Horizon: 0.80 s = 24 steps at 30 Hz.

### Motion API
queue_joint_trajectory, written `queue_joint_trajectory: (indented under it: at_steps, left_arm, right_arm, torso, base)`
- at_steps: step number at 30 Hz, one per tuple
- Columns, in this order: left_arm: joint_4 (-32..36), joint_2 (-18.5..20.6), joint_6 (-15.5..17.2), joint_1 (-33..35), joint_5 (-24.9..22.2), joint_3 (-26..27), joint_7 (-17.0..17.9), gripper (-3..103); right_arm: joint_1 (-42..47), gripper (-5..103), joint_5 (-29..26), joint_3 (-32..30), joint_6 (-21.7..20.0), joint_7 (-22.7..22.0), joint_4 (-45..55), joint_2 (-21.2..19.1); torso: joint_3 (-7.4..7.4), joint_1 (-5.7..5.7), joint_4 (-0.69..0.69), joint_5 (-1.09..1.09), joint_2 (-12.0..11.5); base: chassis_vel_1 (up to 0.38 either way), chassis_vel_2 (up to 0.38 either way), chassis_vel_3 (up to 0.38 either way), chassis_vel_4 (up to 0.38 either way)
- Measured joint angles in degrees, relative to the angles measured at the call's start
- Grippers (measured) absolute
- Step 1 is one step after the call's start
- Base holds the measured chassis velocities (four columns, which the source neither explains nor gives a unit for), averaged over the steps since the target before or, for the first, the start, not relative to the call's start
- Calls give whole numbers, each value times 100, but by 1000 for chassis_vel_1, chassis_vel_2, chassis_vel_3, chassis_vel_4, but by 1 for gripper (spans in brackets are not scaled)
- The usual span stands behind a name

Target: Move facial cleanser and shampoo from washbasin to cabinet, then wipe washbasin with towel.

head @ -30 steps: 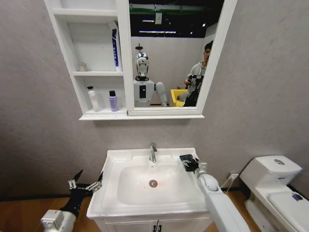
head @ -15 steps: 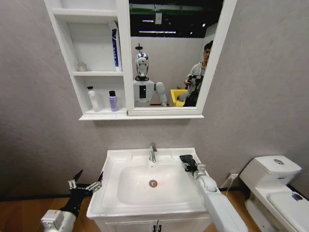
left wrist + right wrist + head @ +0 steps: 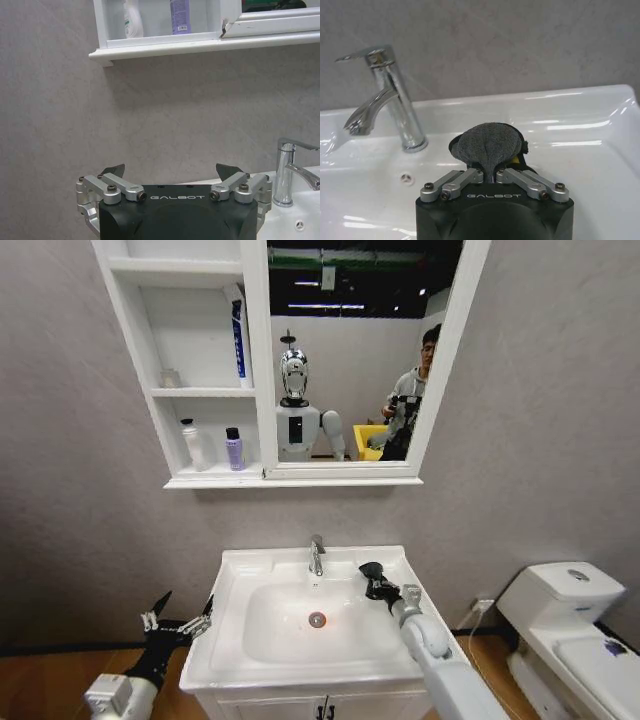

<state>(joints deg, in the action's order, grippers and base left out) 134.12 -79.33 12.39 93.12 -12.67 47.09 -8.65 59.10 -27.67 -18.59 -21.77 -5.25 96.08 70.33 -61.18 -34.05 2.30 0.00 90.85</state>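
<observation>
My right gripper point(image 3: 378, 585) is shut on the dark grey towel point(image 3: 371, 571) and holds it on the washbasin point(image 3: 232, 640), at the right back edge of the bowl, right of the chrome tap point(image 3: 316, 556). The right wrist view has the towel point(image 3: 487, 142) bunched between the closed fingers of the right gripper point(image 3: 489, 169), resting on the white rim beside the tap point(image 3: 390, 100). My left gripper point(image 3: 180, 623) hangs open left of the basin. On the cabinet's point(image 3: 200, 392) lowest shelf stand a white bottle point(image 3: 192, 445) and a purple bottle point(image 3: 234, 450). A white-and-blue tube point(image 3: 238, 340) leans in the shelf above. I cannot tell which are the cleanser and the shampoo.
A white toilet point(image 3: 575, 625) stands at the right. The mirror panel point(image 3: 350, 350) reflects the robot and a person in the room behind. The left wrist view has the open left gripper point(image 3: 172, 172) facing the grey wall under the cabinet's bottom ledge point(image 3: 200, 46).
My right gripper has slid the towel leftward along the basin's back right rim, nearer the tap and bowl. The left arm has not moved.
</observation>
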Motion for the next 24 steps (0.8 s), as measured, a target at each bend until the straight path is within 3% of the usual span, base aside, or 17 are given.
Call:
queue_joint_trajectory:
  at_steps: [4, 12, 24]
  left_arm:
    - [0, 0, 0, 0, 0, 0, 0, 100]
    - [0, 0, 0, 0, 0, 0, 0, 100]
    - [0, 0, 0, 0, 0, 1, 0, 100]
  right_arm:
    - [-46, 6, 117, 204, -17, -173, -277, 100]
    - [-481, 6, 7, 712, -440, -727, -1203, 147]
    - [-1114, 6, -264, 1233, -592, -802, -2073, 394]
  torso:
    - [0, 0, -2, -1, 0]
    - [0, -1, -1, -1, -1]
    - [-1, -2, 0, -1, -1]
  base:
    - [0, 0, 0, 0]
    - [0, 0, 0, 0]
    - [0, 0, 0, 0]
